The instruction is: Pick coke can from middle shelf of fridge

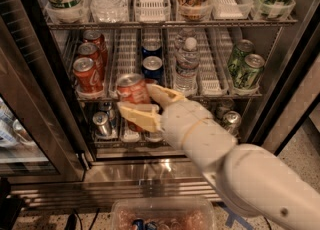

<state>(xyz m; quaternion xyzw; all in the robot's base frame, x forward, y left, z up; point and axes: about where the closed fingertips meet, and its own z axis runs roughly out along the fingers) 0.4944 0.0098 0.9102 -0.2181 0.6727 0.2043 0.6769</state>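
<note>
my end effector (136, 100) is clamped on the coke can (131, 90), one finger (162, 94) on its right flank and the other (140, 115) across its lower front. the can stands close to upright, silver top in view, at the front edge of the middle shelf (215, 74); whether its base is clear of the rail i cannot tell.

left of the coke can is a lane of three more cokes (89, 74), the nearest just beside it. right of and behind it stand two pepsi cans (152, 66), then a water bottle (187, 64), and further right the green cans (246, 66). below the coke can are silver-topped cans (102, 124) on the lower shelf, and far below it a clear bin (165, 214) on the floor. the fridge (280, 74) frame is well to its right, the glass door (30, 99) to its left.

i judge the step in hand is drawing the coke can out. to do it well: hold the squeeze firm without denting the aluminium, lift a touch so the base cannot catch on the rail, and pull straight back along the lane. drifting left risks knocking the neighbouring coke; tilting risks a slip, since the lower finger sits near the bottom of the can. a level wrist and a slow, straight pull should do.
</note>
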